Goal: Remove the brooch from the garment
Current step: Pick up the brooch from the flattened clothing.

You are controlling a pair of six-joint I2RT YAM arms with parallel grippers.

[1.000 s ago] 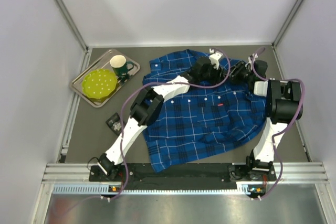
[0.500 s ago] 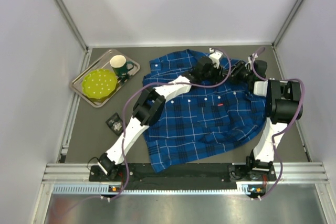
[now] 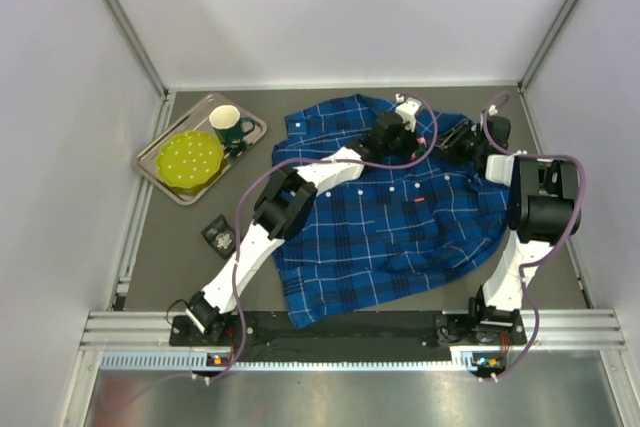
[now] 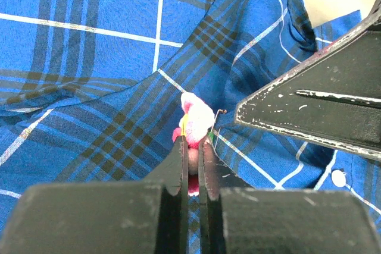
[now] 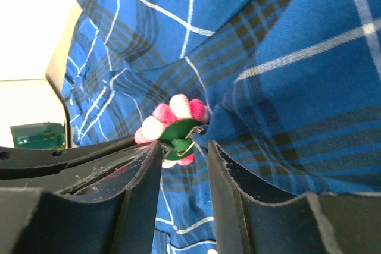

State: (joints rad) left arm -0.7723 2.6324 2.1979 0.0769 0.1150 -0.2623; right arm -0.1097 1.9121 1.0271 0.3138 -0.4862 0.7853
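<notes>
Brooch (image 4: 193, 114), pink and white, is pinched at the tips of the left fingers (image 4: 176, 171), which are pressed nearly together. It is seen against the garment (image 4: 89, 57), spread on the counter (image 3: 180, 247). Right fingers (image 5: 229, 171) are narrowly parted at its green back; a clamp cannot be confirmed.

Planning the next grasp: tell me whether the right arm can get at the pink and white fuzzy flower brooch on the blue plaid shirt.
Probably yes. The right gripper sits at the pink and white fuzzy flower brooch, fingertips flanking its green backing. The left gripper, shut on the brooch, crowds one side.
</notes>
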